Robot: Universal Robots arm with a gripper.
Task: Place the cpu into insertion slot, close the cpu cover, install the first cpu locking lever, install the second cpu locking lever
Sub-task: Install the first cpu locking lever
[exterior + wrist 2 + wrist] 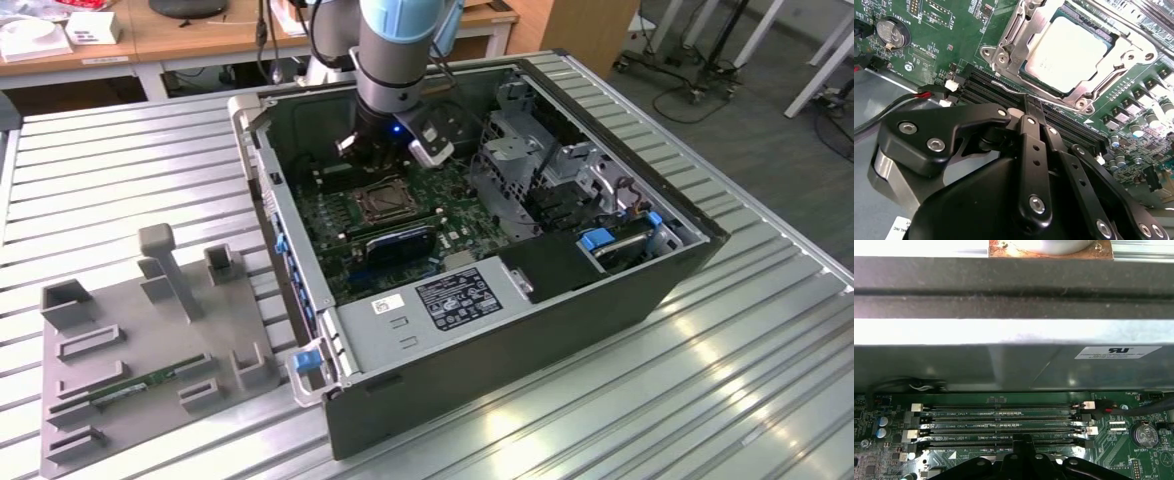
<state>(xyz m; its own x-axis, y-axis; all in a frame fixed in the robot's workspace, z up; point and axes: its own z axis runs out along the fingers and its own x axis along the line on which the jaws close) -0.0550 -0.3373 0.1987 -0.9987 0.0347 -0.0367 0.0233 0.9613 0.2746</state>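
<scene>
At the exterior view's left, one grey tray lies on the slatted table, with one green memory stick lying in a near slot. Right of it stands one open case, its green board facing up.

One arm comes down from the far side into the case, wrist pointing almost straight down. Its gripper hovers low over the board, just beyond the slot. In both wrist views the fingertips are clenched together with nothing seen between them, and they sit above the four long memory sockets that run side by side next to the slot.

One cpu sits in the slot, silver face up. One cover lies flat around it, the chip showing through its window. One thin lever rod runs along the slot's edge nearest the fingertips; whether it is latched cannot be told.

One coin battery sits on the board off to the side of the memory sockets, and it also appears in the first wrist view. One red-tipped cable lies near it.

Further toward the exterior view's right, one boxy power unit with a label fills the case's near end, and one metal drive cage stands beyond it.
</scene>
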